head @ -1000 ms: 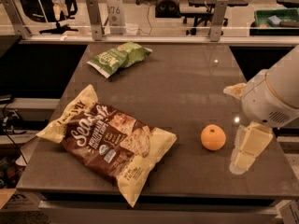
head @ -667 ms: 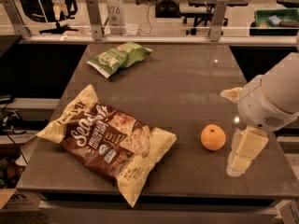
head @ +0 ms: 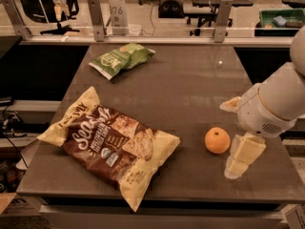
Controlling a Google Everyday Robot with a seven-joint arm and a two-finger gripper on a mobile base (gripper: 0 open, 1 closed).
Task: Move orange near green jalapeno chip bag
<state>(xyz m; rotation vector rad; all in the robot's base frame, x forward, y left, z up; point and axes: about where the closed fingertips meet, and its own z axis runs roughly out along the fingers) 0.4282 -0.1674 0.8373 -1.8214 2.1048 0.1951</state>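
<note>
The orange [head: 217, 140] sits on the dark table [head: 190, 85] at the front right. The green jalapeno chip bag [head: 122, 58] lies at the far left of the table, well apart from the orange. My gripper [head: 235, 131] is just right of the orange, low over the table. It is open and empty. One pale finger [head: 230, 104] shows behind the orange's level and the other finger [head: 243, 155] in front and to the right of it. Neither finger touches the fruit.
A large brown-and-yellow chip bag [head: 112, 144] lies at the front left, between the orange and the left edge. The table's front edge is close below the orange. A rail with metal posts [head: 95, 19] runs behind the table.
My gripper has moved a little left, closer to the orange. The orange and both bags have not moved.
</note>
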